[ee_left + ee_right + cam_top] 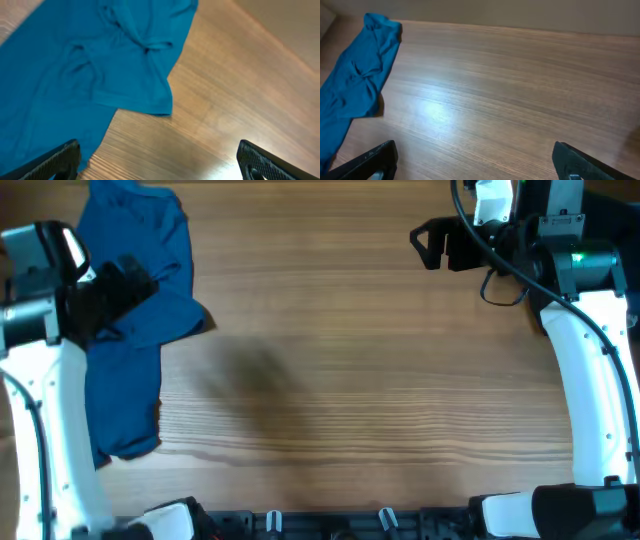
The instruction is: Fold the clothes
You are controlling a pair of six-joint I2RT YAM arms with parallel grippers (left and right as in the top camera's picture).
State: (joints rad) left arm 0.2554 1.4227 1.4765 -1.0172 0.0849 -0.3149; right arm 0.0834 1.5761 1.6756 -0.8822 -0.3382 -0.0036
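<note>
A blue garment lies crumpled in a long strip along the table's left side, from the far edge toward the front. It also shows in the left wrist view and at the left of the right wrist view. My left gripper hovers over the garment's middle, open and empty; its fingers frame bare wood beside the cloth's edge. My right gripper is open and empty at the far right, well away from the garment; its fingers are spread wide over bare wood.
The wooden table spreads out to the right of the garment. The arm bases stand at the front edge, left and right.
</note>
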